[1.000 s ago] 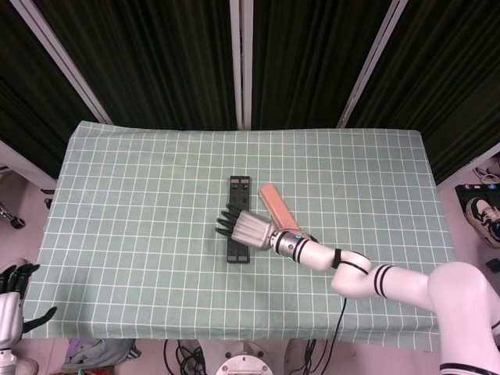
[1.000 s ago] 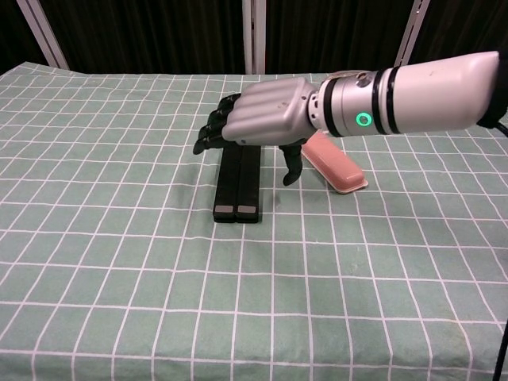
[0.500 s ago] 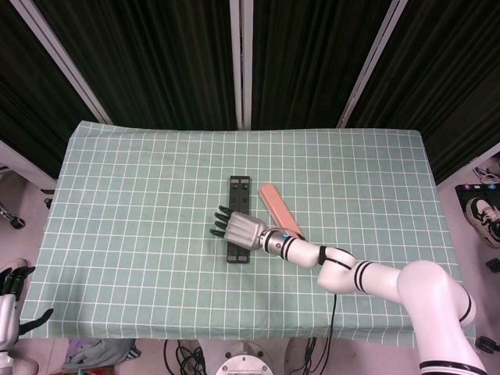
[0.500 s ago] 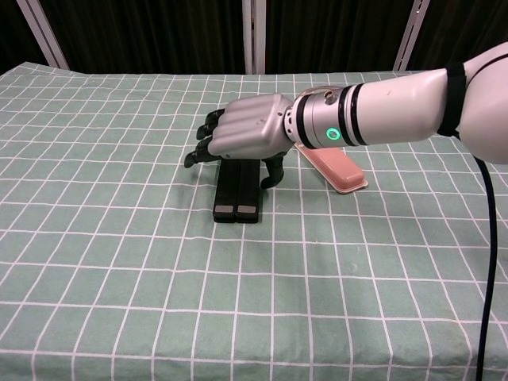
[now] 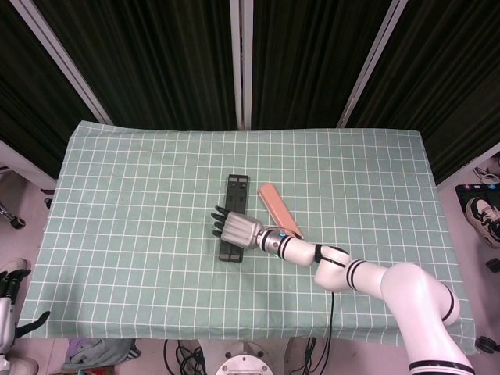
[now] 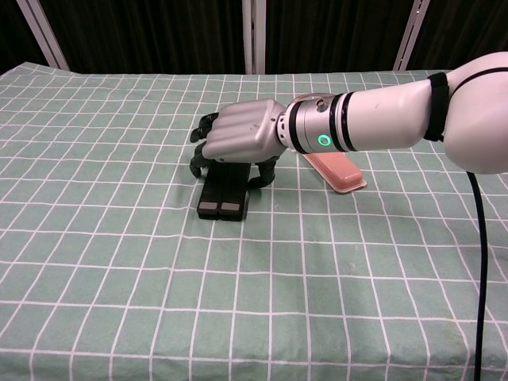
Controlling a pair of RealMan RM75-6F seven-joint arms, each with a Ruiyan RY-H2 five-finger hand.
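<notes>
Only overhead: idle left robot hand (image 5: 9, 301).

Nothing readable is showing anywhere: no words, numbers or brand marks on the black bar (image 6: 223, 190), the pink case (image 6: 335, 170), the checked cloth (image 6: 119, 262) or the right arm's white shell. The only sign is a small green ring glowing on the wrist behind the right hand (image 6: 238, 141).
</notes>
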